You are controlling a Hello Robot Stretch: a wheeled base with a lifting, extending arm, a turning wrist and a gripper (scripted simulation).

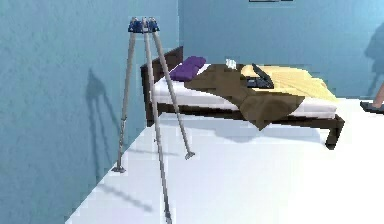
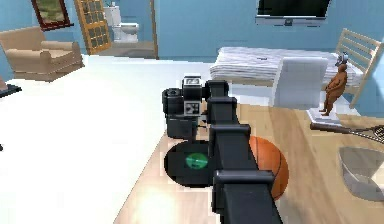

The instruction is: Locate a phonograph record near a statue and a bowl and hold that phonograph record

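**Arm side view.** The gripper (image 2: 180, 118) sits at the far end of the arm (image 2: 235, 165), by the left edge of a wooden surface (image 2: 300, 150). Whether it holds anything cannot be told.

- The phonograph record (image 2: 193, 160) is a black disc lying flat near that left edge, just beside the arm, which hides its right part. Its green centre label is too small to read.
- An orange-brown basketball (image 2: 268, 168) lies on the arm's other side, partly covered by it.
- The statue (image 2: 335, 85) is a brown figure standing upright on a white base toward the surface's far right.
- A grey bowl (image 2: 365, 172) sits at the right edge, nearer than the statue.
- Beyond the surface are a white bed (image 2: 250, 58), a television (image 2: 292, 8) on the blue wall and an armchair (image 2: 40, 52) at the far left.

**Forward view.** A tripod (image 1: 145, 100) stands in front of a wooden bed (image 1: 300, 110), which has a brown blanket (image 1: 240, 92) and a purple pillow (image 1: 187, 68).
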